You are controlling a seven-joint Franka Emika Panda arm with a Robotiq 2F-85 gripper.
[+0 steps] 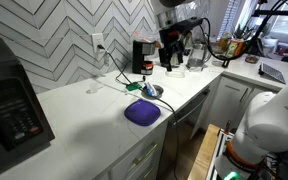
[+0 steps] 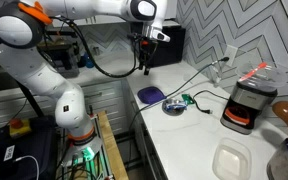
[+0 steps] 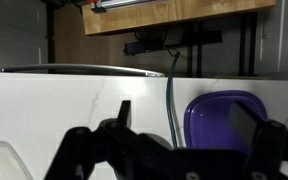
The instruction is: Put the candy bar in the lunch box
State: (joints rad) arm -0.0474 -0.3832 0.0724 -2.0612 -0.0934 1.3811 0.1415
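Purple lunch box flat on countertop

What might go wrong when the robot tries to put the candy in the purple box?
The candy bar seems to lie in the metal bowl, so the open claw might bump the bowl when it reaches down. A cable runs close by and might snag. The purple box sits near the counter edge, so a nudge might push it off.
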